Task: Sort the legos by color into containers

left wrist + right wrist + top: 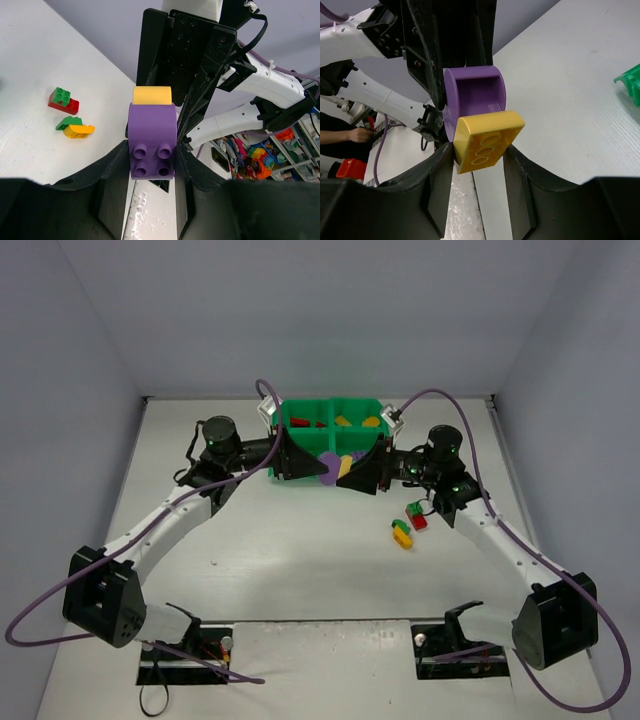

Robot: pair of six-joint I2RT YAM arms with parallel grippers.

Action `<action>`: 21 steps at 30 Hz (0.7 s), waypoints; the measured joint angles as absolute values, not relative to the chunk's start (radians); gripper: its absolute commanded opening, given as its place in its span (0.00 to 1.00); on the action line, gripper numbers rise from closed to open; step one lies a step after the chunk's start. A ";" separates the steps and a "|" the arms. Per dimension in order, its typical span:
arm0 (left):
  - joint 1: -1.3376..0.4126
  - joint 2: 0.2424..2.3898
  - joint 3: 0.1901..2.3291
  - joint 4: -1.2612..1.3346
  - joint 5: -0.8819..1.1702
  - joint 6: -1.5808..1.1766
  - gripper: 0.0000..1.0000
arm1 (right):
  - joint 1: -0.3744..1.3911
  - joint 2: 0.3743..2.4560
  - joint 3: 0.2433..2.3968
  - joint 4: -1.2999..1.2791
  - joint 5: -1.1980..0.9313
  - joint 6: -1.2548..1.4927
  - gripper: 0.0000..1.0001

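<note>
My left gripper (151, 156) is shut on a purple brick (151, 142), studs facing the camera. My right gripper (479, 161) is shut on a yellow brick (487, 140). The two bricks touch end to end, held in the air between both grippers, just in front of the green tray (300, 408). In the top view the purple brick (326, 462) and the yellow brick (345, 466) sit between the left gripper (303, 456) and the right gripper (366, 470). The tray holds red pieces (300, 423) back left and yellow ones (370, 423) back right.
On the table right of the tray lie a red and green brick pair (417, 515) and a green and yellow pair (402, 533); both also show in the left wrist view (63, 100) (75, 127). A tray corner (630, 82) shows in the right wrist view.
</note>
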State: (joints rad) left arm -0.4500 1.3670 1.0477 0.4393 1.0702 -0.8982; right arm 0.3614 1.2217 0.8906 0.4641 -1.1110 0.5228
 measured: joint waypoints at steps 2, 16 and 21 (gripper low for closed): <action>-0.450 1.369 1.048 0.440 1.074 -0.897 0.00 | 0.361 1.222 0.891 0.461 -1.112 0.523 0.00; -0.310 1.356 0.997 0.511 1.137 -0.940 0.00 | 0.260 1.195 0.843 0.466 -1.173 0.506 0.00; -0.238 1.346 0.970 0.546 1.140 -0.978 0.00 | 0.208 1.173 0.809 0.450 -1.181 0.487 0.00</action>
State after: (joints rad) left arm -0.2379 1.3460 0.9695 0.5461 1.1404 -0.9775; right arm 0.2081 1.1732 0.8089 0.4500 -1.1812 0.4870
